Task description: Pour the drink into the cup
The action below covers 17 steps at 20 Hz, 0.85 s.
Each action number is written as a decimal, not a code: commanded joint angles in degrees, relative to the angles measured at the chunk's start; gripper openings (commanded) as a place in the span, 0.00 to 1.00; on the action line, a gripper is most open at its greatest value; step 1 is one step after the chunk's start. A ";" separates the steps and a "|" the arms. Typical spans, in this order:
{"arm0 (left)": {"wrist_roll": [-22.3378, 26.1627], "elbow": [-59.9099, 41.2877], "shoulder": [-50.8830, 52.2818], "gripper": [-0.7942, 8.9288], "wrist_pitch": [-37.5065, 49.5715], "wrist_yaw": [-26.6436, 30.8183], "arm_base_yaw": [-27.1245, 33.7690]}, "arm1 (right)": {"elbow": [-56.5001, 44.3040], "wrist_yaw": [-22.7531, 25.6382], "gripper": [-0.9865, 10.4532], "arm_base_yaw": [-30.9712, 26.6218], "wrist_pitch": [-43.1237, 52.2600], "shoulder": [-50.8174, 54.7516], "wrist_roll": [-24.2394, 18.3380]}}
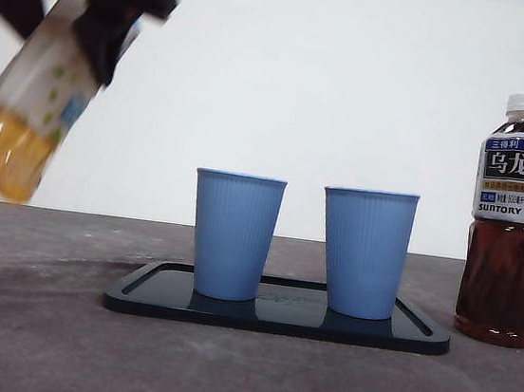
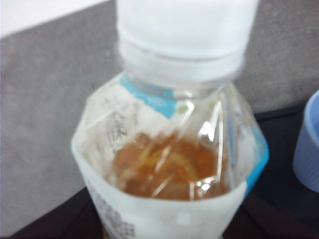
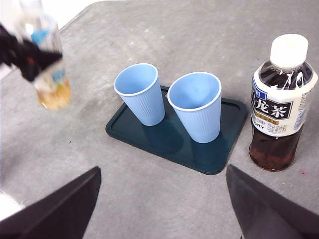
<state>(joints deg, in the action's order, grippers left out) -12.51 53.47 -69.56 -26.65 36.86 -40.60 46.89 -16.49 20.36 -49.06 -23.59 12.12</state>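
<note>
The left pincer (image 1: 112, 15) holds the capped yellow tea bottle (image 1: 30, 101) tilted in the air, left of the tray's (image 1: 275, 322) two blue cups (image 1: 234, 236), both unfilled; the right pincer (image 3: 162, 199) waits wide.

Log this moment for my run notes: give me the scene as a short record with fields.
held bottle: amber drink bottle, lifted off the table and tilted, white cap on
holder: left end effector, shut around its upper part
cups: two blue cups, upright on the dark tray, nothing visible inside them
other bottle: dark oolong tea bottle, capped, upright on the table beside the tray
right end effector: open, above the table, holding nothing
pouring: not begun
</note>
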 commanded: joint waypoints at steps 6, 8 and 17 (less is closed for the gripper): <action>-0.17 -17.03 0.26 0.27 35.17 -8.90 5.95 | 0.79 -0.17 0.44 0.31 0.35 -0.13 1.20; -0.15 -17.22 -0.61 0.27 38.38 -8.92 6.69 | 0.79 -0.13 0.44 0.31 0.35 -0.13 1.90; 0.46 -17.22 -8.11 0.27 47.52 -10.03 7.34 | 0.79 -0.07 0.44 0.31 0.33 -0.13 2.93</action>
<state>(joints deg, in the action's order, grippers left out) -12.71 35.29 -77.49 18.28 26.55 -33.15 46.89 -16.49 20.36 -49.06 -23.59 14.41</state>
